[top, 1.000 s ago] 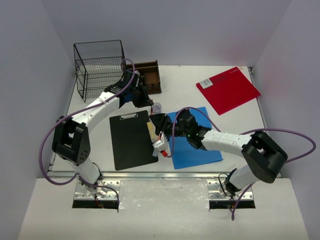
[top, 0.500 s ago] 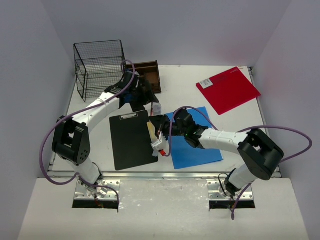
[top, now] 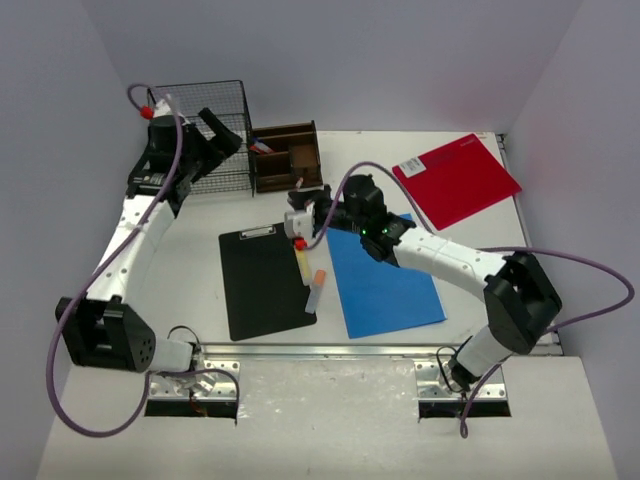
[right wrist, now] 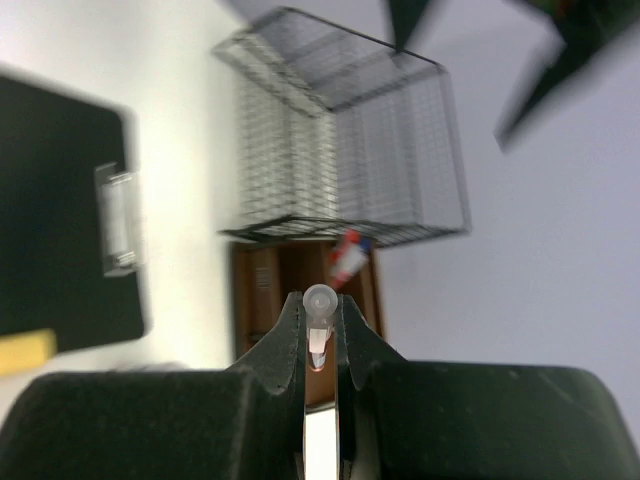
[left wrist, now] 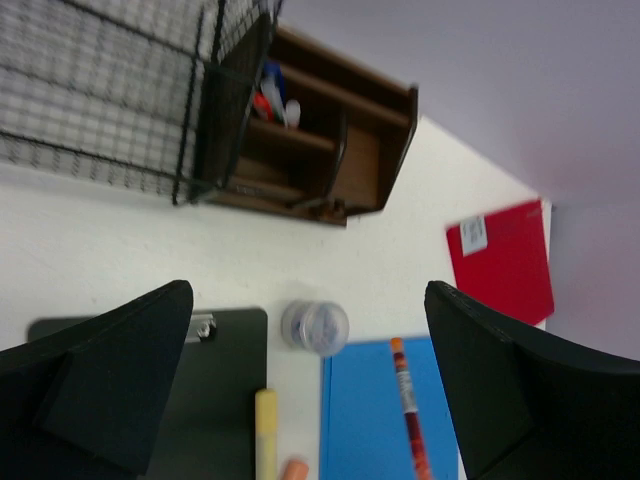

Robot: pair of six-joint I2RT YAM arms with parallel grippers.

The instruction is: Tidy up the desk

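1. The large flat white matte table (top: 470,250), with a silver rail along its front edge, is seen spanning the scene beneath both arms.
2. The left hand (top: 218,132) is spread wide open beside the black wire basket (top: 235,105), and nothing is gripped in it.
3. The right hand (right wrist: 320,325) is closed on a slim red marker (right wrist: 320,297), between the brown wooden organizer (top: 287,158) and the black clipboard (top: 262,285).
4. A blue sheet (top: 385,285) and a red folder (top: 457,178) are laid flat on the table.
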